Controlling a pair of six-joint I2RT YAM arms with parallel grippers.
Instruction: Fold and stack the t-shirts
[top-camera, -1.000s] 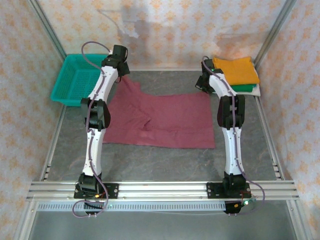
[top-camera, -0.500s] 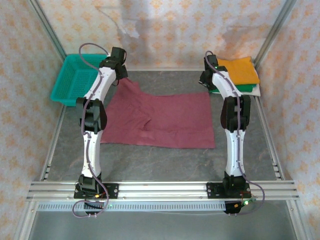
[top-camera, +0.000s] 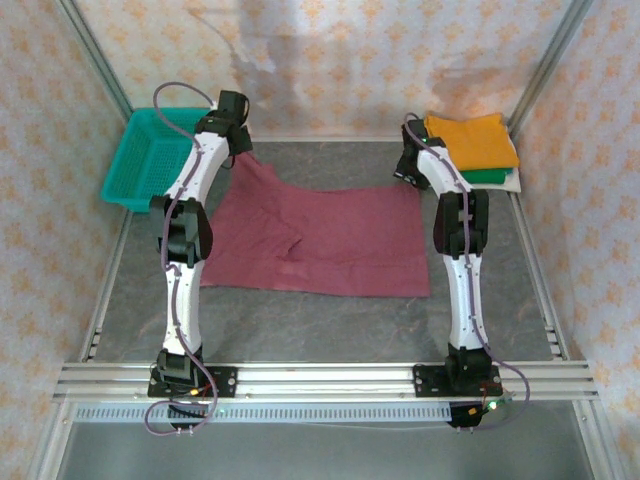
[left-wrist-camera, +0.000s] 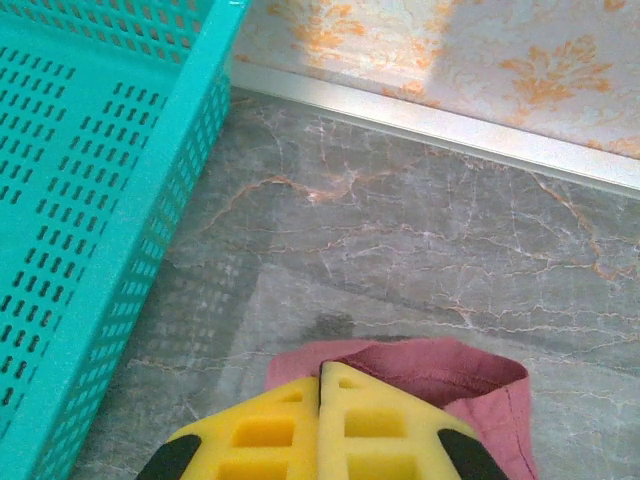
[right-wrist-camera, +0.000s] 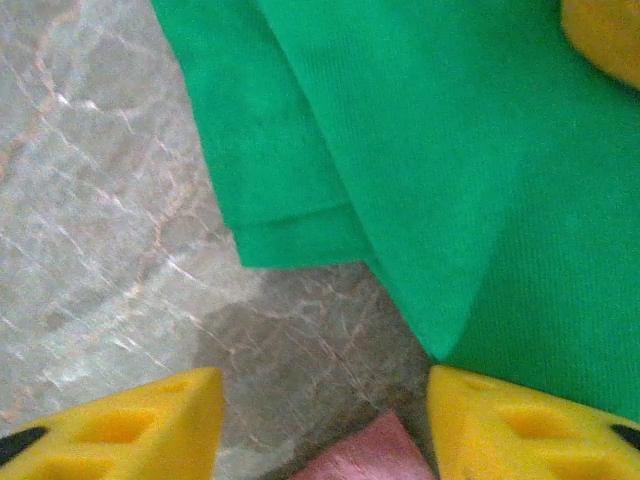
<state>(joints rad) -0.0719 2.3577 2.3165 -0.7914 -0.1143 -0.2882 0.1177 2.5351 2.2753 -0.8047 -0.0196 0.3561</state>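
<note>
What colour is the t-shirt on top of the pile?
The top t-shirt is orange; see the top external view.

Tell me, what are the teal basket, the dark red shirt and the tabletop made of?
The teal basket looks like rigid moulded plastic: slightly glossy walls with regular slots. The maroon t-shirt seems soft matte cloth; it creases and shows a folded hem. The tabletop looks like grey veined marble, though it may be a printed sheet.

Grey marbled table (top-camera: 330, 330); cream walls (top-camera: 350, 50), orange floral pattern, on 3 sides; aluminium frame posts (top-camera: 95, 55) at back corners; soft light.
</note>
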